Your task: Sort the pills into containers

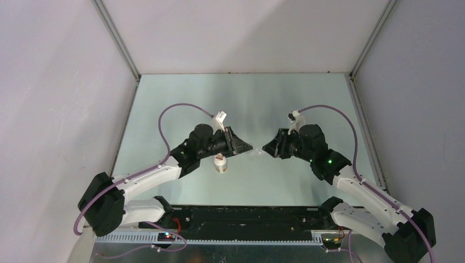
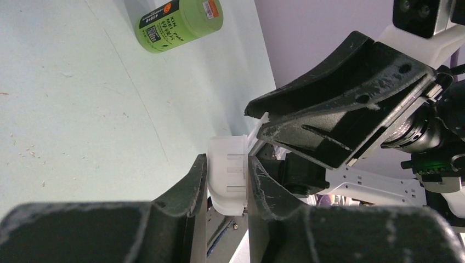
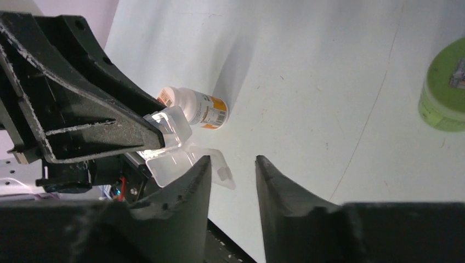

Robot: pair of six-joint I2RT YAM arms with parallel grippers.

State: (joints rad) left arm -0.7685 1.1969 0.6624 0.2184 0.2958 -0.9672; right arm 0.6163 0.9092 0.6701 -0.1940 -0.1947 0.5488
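Snugly, pill box (image 2: 227, 189) within left tool (image 2: 226, 164).

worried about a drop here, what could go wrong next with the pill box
1. The left jaws pinch the pill box by one end only, and its lid looks open. The right jaws stand open just beside it, and a nudge from them might twist it loose.
2. The white bottle sits right under the left arm, so lowering that arm could tip it.
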